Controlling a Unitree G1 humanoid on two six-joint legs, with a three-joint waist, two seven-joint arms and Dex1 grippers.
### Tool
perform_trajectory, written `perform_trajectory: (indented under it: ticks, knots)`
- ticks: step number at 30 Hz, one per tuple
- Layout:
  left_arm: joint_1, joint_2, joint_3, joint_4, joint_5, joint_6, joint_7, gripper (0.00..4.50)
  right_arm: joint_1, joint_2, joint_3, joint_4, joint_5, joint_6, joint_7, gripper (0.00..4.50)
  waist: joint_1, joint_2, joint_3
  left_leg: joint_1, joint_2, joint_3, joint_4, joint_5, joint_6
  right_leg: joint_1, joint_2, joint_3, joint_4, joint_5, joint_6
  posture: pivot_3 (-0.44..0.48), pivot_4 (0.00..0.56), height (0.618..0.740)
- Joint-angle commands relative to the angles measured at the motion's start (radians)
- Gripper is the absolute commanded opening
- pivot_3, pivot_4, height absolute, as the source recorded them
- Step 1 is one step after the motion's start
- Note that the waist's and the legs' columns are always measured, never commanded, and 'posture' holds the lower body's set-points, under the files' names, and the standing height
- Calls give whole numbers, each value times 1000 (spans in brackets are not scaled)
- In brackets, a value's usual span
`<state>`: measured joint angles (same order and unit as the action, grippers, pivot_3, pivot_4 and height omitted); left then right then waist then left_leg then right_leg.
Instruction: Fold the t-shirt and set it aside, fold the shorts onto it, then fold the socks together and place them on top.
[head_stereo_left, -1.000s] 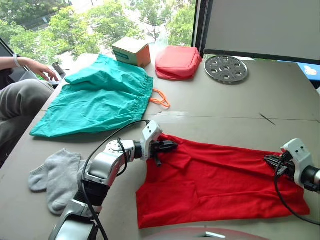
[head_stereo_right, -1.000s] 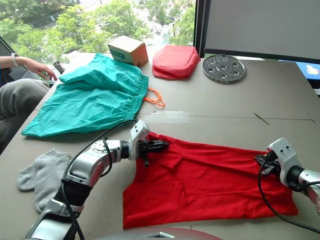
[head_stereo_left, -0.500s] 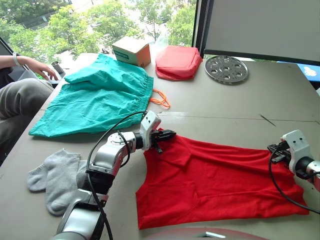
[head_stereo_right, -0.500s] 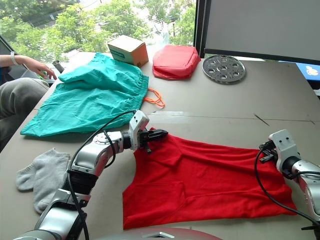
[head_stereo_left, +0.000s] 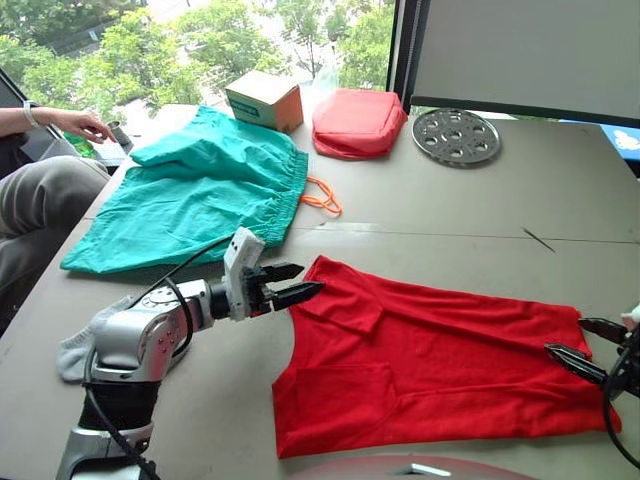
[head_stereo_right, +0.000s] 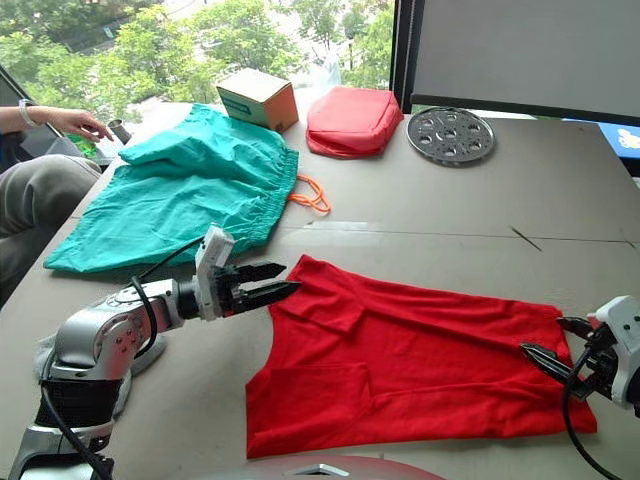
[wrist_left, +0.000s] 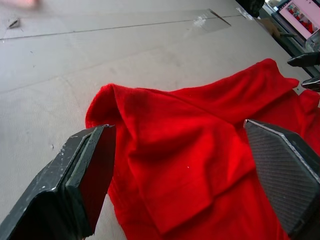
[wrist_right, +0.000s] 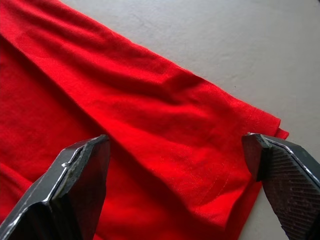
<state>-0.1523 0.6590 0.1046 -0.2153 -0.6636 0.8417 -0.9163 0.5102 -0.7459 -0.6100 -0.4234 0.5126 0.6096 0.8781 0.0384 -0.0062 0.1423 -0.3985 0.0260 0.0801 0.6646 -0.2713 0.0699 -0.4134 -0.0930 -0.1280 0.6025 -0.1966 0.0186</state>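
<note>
The robot's left arm (head_stereo_left: 140, 340) is silver-grey metal with black joint bands and a looping black cable, ending in a white wrist block. Its left gripper (head_stereo_left: 292, 283) has two black pointed fingers. The right gripper (head_stereo_right: 557, 345) matches, its fingers (wrist_right: 80, 185) black with textured pads.

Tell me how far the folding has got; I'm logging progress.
Early. The t-shirt lies part-folded into a long strip on the table, not yet set aside. Both the left gripper and the right gripper are open at its two ends, holding nothing. The shorts are spread unfolded, and the socks lie loose beside the left arm.
</note>
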Motion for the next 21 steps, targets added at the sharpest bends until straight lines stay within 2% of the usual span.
perform_trajectory:
  ticks: [1, 5, 8, 10, 13, 17, 19, 21]
  knots:
    - [-5, 15, -5, -43, 3, -31, -14, 4420, -69, 23, -5, 66, -37, -11, -96, 4448, 0, 1, 0, 0, 0, 0, 0, 0, 0, 0, 0, 0, 0, 0, 0, 0, 150, 739]
    - [-85, 26, -36, 21, 39, -50, -24, 4420, -178, 34, 61, 115, -79, 8, -184, 4448, 1, 3, 2, 0, -1, 1, 0, 0, 0, 0, -2, 0, -1, 0, 0, 0, 150, 739]
    - [-146, 65, -96, 90, 96, -78, -75, 4420, -236, 21, 123, 133, -114, 44, -228, 4448, 1, 3, 2, 0, -1, 1, 0, 0, 0, 0, -1, -1, -1, 0, 0, 0, 150, 739]
    - [-164, 83, -105, 105, 87, -64, -109, 4420, -251, 4, 160, 131, -153, 82, -267, 4448, 0, 3, 2, -1, -1, 1, -2, 0, 0, -1, -1, -1, -1, 0, 0, 0, 150, 739]
    - [-127, 135, -103, 56, 43, -24, -183, 4420, -261, -8, 171, 133, -119, 118, -232, 4448, -1, 2, 3, -1, -2, 1, -3, 0, 0, -2, -1, -1, -1, 0, 0, 0, 150, 739]
    - [-59, 179, -70, -7, -10, 19, -221, 4420, -270, -18, 174, 143, -97, 152, -210, 4448, -2, 2, 3, 0, -2, 1, -3, 0, 0, -1, -1, -1, -1, 0, 0, 0, 150, 739]
    - [-19, 205, -36, -51, -67, 74, -231, 4420, -277, -24, 184, 149, -100, 157, -206, 4448, -2, 1, 3, 0, -1, 1, -3, 1, -1, -1, -1, -1, -1, 0, 0, 0, 150, 739]
    - [88, 264, 23, -152, -168, 168, -257, 4420, -288, -32, 196, 154, -105, 173, -207, 4448, -4, 0, 3, 0, -1, 1, -3, 1, -1, -2, -1, -1, -1, 0, 0, 0, 150, 739]
